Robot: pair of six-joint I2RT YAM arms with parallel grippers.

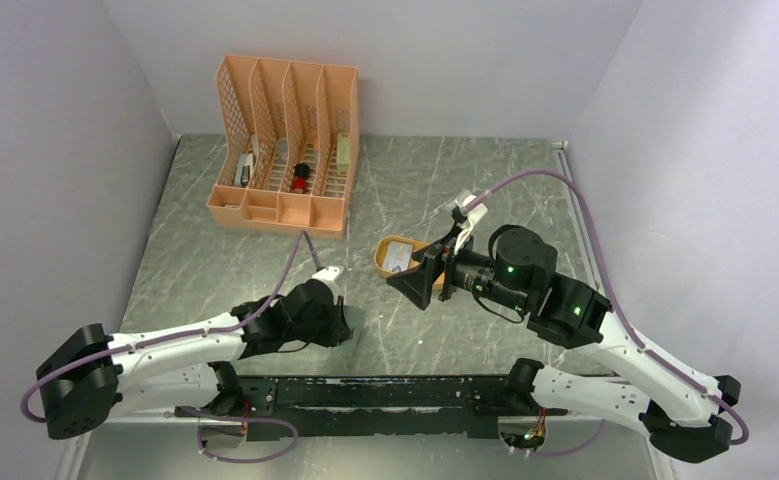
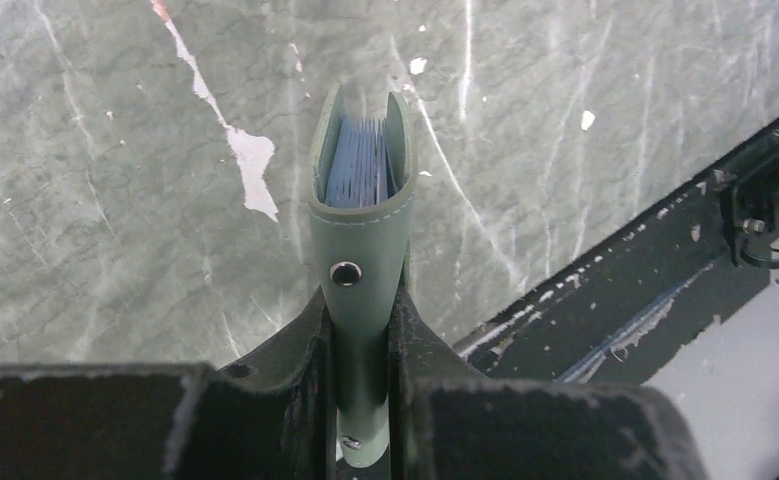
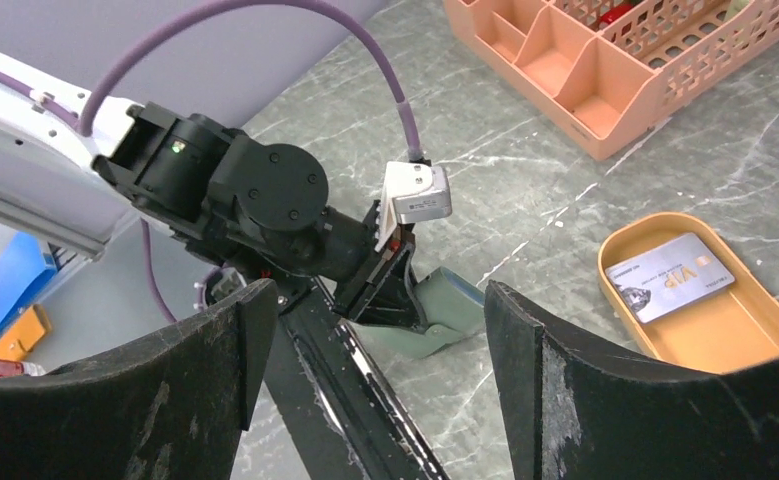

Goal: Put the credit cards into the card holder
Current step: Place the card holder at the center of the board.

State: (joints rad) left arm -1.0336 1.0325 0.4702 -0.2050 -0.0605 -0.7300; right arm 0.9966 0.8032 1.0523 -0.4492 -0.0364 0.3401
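Item one, nearest the arm bases: left gripper [image 2: 360, 300], jaws clamped on the spine end of the card holder [image 2: 360, 230], which stands on edge close to the table's near edge, snap tab toward the wrist and mouth facing away. The covers are parted slightly and the pale blue sleeves [image 2: 360, 165] show edge-on; whether any sleeve already holds a card cannot be told. Item two, further in and to the right: right gripper [image 1: 410, 278], fingers spread wide with nothing between them, pointing left toward the held wallet. Item three, just beyond that gripper: mustard oval tray [image 3: 710, 335] with one credit card [image 3: 670, 277] lying flat in it, face up, untouched. No other card is visible. Item four, far left of the marbled table [image 1: 505, 180]: peach lattice organizer [image 1: 265, 212], holding small oddments not part of the job. Status, as judged: holder presented for loading; at least this one card left to pick and insert.
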